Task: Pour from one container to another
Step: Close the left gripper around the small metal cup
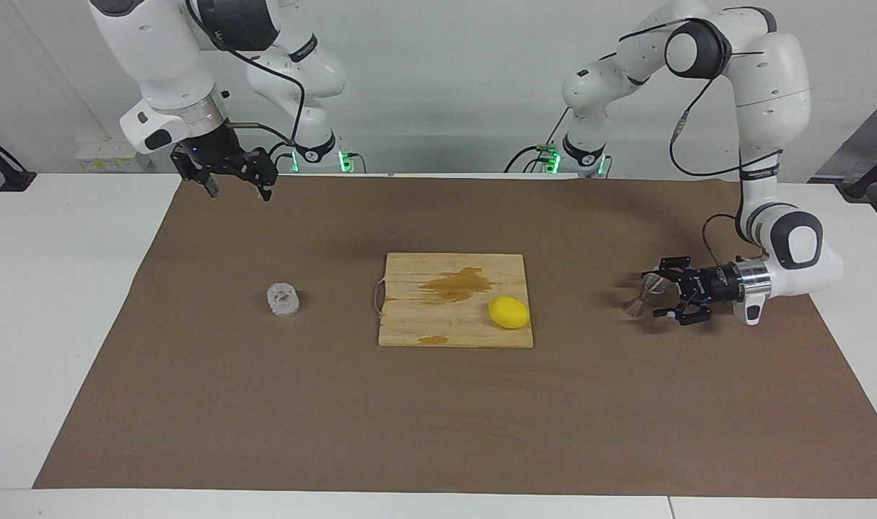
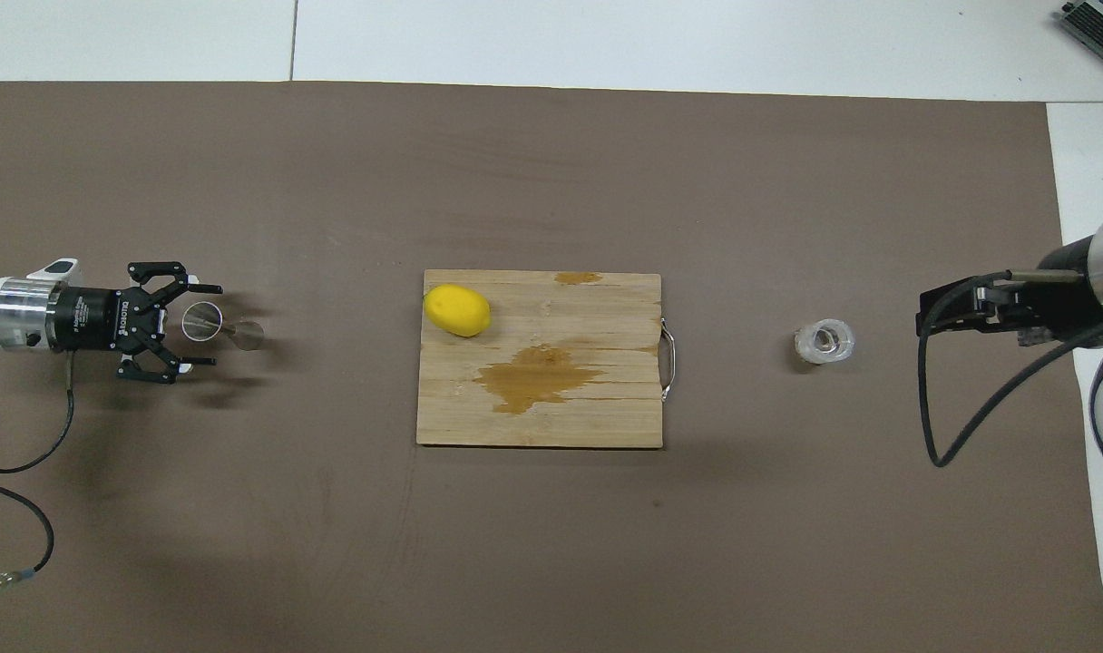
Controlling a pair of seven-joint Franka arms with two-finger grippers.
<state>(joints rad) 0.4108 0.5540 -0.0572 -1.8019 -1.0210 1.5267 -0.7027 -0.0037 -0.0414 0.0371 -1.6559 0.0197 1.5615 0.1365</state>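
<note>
The silver hourglass jigger (image 1: 639, 295) (image 2: 225, 326) stands on the brown mat toward the left arm's end of the table. My left gripper (image 1: 653, 295) (image 2: 209, 326) lies level and low over the mat, open, its fingertips reaching to either side of the jigger's upper cone without closing on it. The small clear bumpy cup (image 1: 283, 298) (image 2: 824, 342) stands alone on the mat toward the right arm's end. My right gripper (image 1: 238, 192) (image 2: 932, 313) hangs open and empty, high over the right arm's end of the mat, well apart from the cup.
A wooden cutting board (image 1: 410, 317) (image 2: 561, 422) with a dark wet stain and a metal handle lies at the middle of the mat. A yellow lemon (image 1: 508, 312) (image 2: 457, 309) rests on the board, at the corner toward the jigger.
</note>
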